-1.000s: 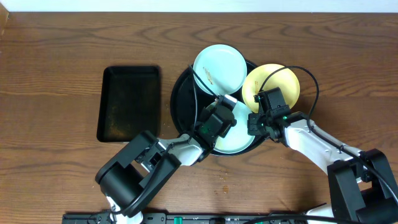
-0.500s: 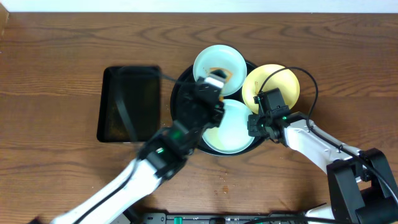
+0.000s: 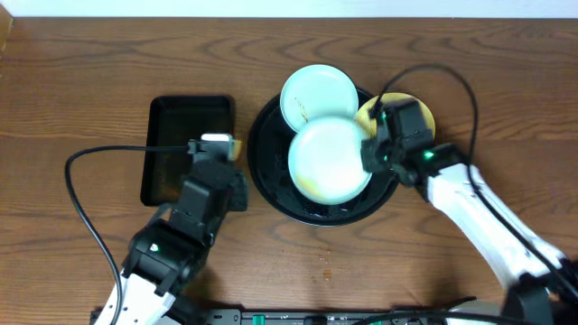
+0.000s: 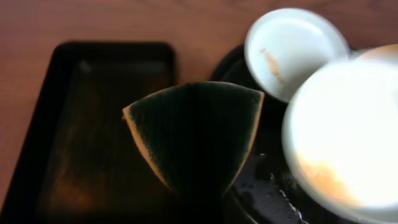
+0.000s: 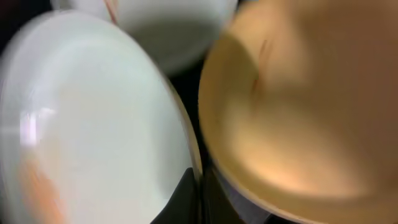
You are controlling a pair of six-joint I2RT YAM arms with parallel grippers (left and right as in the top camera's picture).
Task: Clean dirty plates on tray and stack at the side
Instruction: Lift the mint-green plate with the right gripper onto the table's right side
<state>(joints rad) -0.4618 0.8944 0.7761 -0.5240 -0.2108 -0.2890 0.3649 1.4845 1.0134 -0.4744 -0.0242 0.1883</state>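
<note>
My right gripper [image 3: 370, 155] is shut on the right rim of a pale mint plate [image 3: 330, 161] and holds it tilted above the round black tray [image 3: 264, 176]. In the right wrist view the fingers [image 5: 199, 190] pinch that plate's edge [image 5: 93, 124]. A second mint plate [image 3: 318, 93] with a brown smear lies at the tray's back. The yellow plate [image 3: 423, 116] lies at the tray's right, partly under my right arm, and it fills the right of the right wrist view [image 5: 311, 106]. My left gripper [image 3: 217, 152] is shut on the green-and-yellow sponge [image 4: 196, 134], left of the tray.
A smaller black rectangular tray [image 3: 176, 149] lies left of the round tray, its right edge under my left gripper. Brown crumbs and smears show inside it [image 4: 81, 155]. The wooden table [image 3: 81, 81] extends around both trays. A few crumbs lie in front of the round tray.
My left arm has drawn back from the round tray to the left with the sponge. My right gripper has lifted the near mint plate, which is now raised and tilted.
</note>
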